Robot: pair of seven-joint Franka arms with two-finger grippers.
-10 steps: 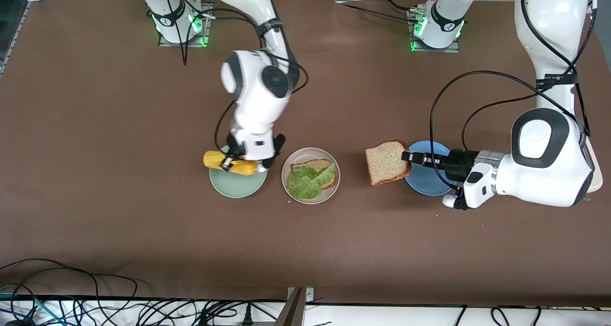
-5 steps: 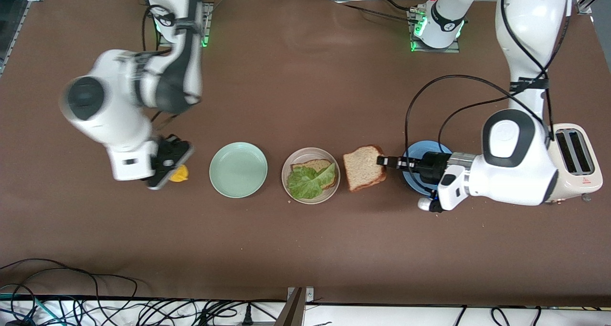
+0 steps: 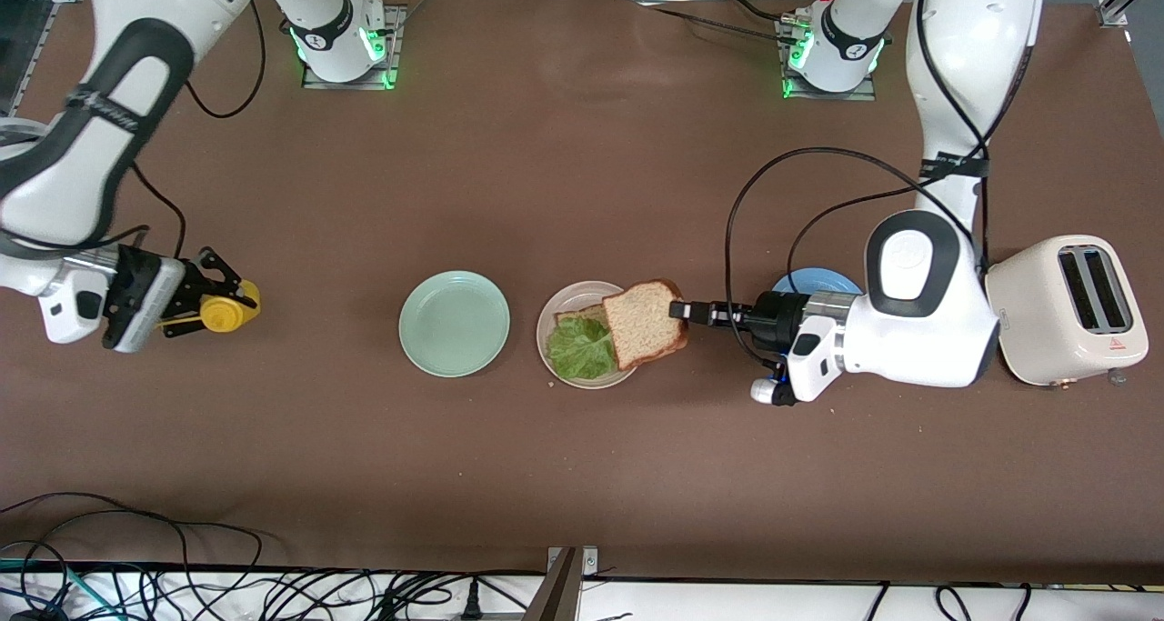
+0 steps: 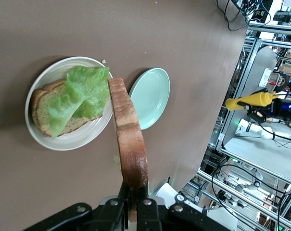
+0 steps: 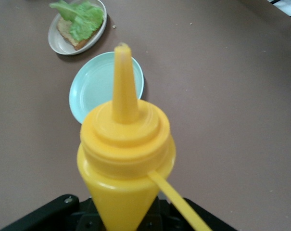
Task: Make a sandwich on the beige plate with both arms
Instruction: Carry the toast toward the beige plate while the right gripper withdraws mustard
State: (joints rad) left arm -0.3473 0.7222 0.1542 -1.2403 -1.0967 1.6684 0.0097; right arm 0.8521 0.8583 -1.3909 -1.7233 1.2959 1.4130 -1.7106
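- Over the beige plate (image 3: 555,369): the left gripper (image 3: 677,311), fingers clamped on the crust of a bread slice (image 3: 644,323), holds the slice above the plate's edge toward the left arm's end.
- On the beige plate: a bottom bread slice (image 4: 44,109) topped with a lettuce leaf (image 3: 579,348).
- Beside the beige plate, toward the right arm's end: a mint-green plate (image 3: 454,323).
- Well apart from the beige plate, over the right arm's end of the table: the right gripper (image 3: 194,295), closed around a yellow squeeze bottle (image 3: 227,309).

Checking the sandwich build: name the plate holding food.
The beige plate, between the mint-green plate and blue plate; it alone carries bread and lettuce.
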